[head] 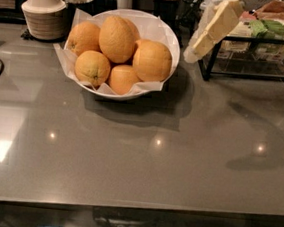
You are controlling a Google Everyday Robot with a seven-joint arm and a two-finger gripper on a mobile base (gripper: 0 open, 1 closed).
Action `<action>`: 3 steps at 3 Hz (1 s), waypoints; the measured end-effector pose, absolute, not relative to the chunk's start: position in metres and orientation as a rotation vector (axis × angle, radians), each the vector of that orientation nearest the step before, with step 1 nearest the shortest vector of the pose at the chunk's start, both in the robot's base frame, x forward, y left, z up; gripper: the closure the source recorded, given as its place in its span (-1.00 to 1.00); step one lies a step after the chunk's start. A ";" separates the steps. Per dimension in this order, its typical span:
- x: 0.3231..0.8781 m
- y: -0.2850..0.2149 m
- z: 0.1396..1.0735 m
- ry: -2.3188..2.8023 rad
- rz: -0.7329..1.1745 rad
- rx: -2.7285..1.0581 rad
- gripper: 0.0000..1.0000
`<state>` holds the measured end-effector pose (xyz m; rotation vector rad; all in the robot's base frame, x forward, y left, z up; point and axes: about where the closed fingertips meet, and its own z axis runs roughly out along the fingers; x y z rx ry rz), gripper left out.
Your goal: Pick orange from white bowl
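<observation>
Beside glossy white bowl (123, 95), tapered cream hand (196, 50)

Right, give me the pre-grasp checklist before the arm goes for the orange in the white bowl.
1. Orange sits in the white bowl, upper side exposed: ok.
2. Gripper above the orange: not ok; it hangs to the right of the bowl's rim.
3. Room around the orange: not ok; the egg-shaped orange presses against its left side.
4. Space between gripper and bowl free: ok.
5. Bowl flat on the counter: ok.
</observation>
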<state>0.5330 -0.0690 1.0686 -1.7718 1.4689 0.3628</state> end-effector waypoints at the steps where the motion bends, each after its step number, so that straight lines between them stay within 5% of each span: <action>1: 0.532 -0.054 1.051 1.476 0.361 -1.715 -1.00; 3: 0.545 -0.008 1.018 1.389 0.560 -1.664 -1.00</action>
